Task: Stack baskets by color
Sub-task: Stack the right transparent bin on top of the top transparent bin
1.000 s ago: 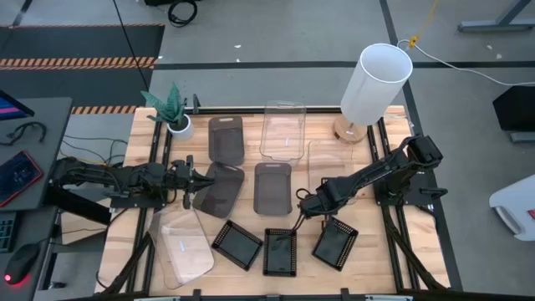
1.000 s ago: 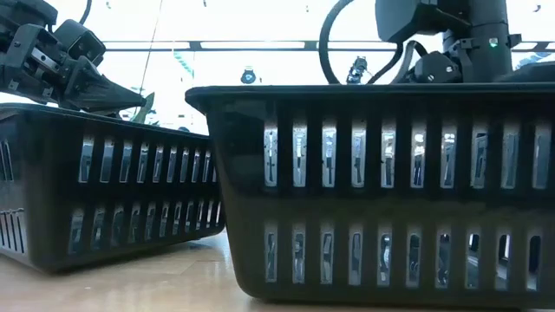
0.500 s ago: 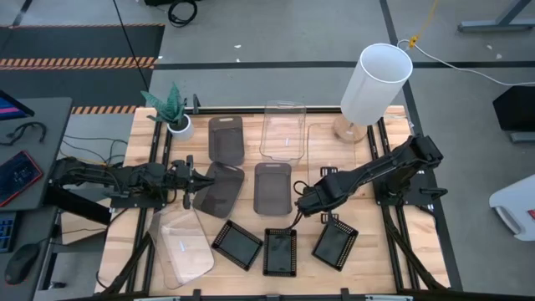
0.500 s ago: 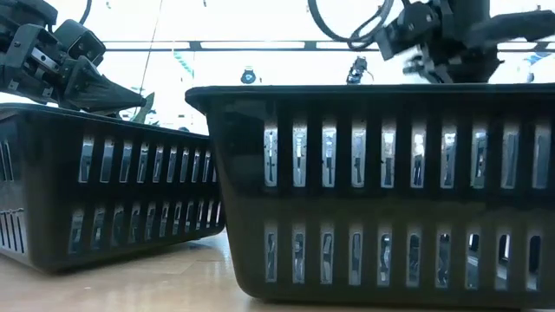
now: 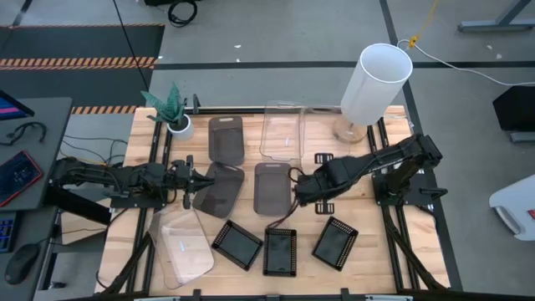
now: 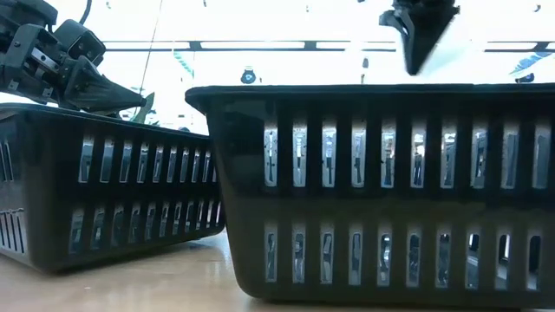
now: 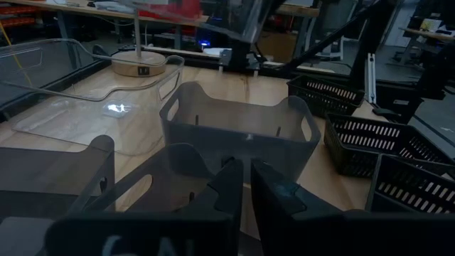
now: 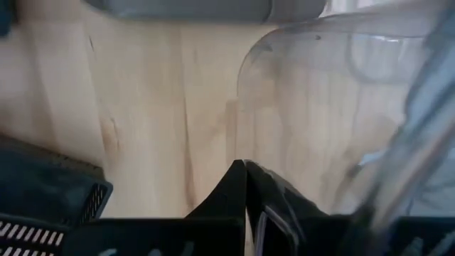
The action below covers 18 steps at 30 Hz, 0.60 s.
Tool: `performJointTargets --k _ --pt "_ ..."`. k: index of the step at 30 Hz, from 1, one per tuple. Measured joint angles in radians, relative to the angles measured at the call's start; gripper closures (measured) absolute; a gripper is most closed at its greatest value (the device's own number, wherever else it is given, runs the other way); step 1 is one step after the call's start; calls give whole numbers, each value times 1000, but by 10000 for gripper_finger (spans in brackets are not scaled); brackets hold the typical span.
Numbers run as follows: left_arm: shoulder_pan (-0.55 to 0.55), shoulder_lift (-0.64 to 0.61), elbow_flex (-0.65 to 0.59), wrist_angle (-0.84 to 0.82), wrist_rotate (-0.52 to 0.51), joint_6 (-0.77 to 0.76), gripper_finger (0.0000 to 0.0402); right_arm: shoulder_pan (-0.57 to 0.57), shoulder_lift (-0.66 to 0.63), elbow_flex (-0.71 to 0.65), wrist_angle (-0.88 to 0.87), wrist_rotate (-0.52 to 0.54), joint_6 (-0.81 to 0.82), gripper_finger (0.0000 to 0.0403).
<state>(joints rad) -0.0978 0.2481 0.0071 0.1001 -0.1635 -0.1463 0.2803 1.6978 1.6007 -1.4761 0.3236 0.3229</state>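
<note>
While both arms work mid-bench, notes as follows.

L gripper: reaches in from the bench's left edge. Fingers nipped on the rim of a smoky dark-grey plastic basket, which sits tilted and skewed, left of centre. Left wrist view: only a thin slit between the fingers, w/ the grey wall in it.

R gripper: comes in from the right edge to about bench centre. Fingers pressed together on the thin wall of a large clear plastic basket. In the high view that basket shows faintly toward the back edge, beside the tall white cylinder lamp.

Other baskets:
- 2nd grey basket, flat at centre, just beside the R gripper.
- 3rd grey basket, nearer the back edge, beside the small potted green plant at the back-left corner.
- 2nd clear basket, at the back edge, centre.
- 3rd clear basket, toward the front-left corner.
- 3 small black perforated mesh trays in a row along the front edge: left tray, mid tray, right tray. All apart, none stacked.

Low view: two mesh trays fill the frame. R fingers point down above the nearer one, clear of it.
</note>
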Motion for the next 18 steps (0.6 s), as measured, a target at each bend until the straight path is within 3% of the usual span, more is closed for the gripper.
performJointTargets --k 10,13,18 --pt "0 0 0 0 0 0 373 -221 3 92 152 -56 -319 398" --pt "0 0 0 0 0 0 373 -298 3 93 238 -115 -365 398" --pt "0 0 0 0 0 0 367 -394 3 93 325 -123 -395 398"
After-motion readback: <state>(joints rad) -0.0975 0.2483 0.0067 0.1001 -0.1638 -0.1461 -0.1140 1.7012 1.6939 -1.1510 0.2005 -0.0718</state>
